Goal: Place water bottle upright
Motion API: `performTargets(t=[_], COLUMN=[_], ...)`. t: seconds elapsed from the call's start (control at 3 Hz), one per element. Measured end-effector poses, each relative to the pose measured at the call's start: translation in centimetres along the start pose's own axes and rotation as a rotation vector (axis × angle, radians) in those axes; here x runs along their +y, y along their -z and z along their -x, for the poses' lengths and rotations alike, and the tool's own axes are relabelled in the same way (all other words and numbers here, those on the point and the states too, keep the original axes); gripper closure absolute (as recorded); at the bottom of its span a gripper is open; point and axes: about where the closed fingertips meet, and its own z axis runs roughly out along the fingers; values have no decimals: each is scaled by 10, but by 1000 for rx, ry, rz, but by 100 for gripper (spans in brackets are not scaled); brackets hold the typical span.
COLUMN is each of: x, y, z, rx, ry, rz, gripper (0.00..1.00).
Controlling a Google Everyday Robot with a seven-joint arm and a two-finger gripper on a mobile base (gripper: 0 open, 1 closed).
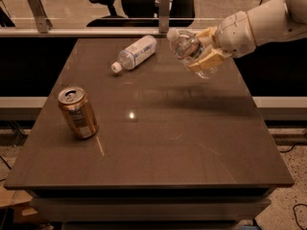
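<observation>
My gripper reaches in from the upper right and is shut on the water bottle, a clear ribbed plastic bottle with a white cap. I hold it in the air above the table's far right part, tilted with its cap pointing up and to the left. The fingers cover its middle, so its label band is partly hidden. The bottle's lower end sticks out below the fingers.
A second bottle with a wide white wrap label lies on its side at the far middle of the brown table. A gold drink can stands upright at the left. A rail and chairs stand behind the table.
</observation>
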Motion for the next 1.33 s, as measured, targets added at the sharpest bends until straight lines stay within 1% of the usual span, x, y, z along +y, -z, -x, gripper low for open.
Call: performTargets(t=[0.33, 0.67, 1.0, 1.33], x=[1, 3, 9, 15], y=[-4, -2, 2, 4], z=[1, 4, 11, 15], rx=[-49, -121, -190, -235], ry=[-4, -17, -34, -63], rz=[4, 6, 12, 27], gripper=[100, 100, 100, 100])
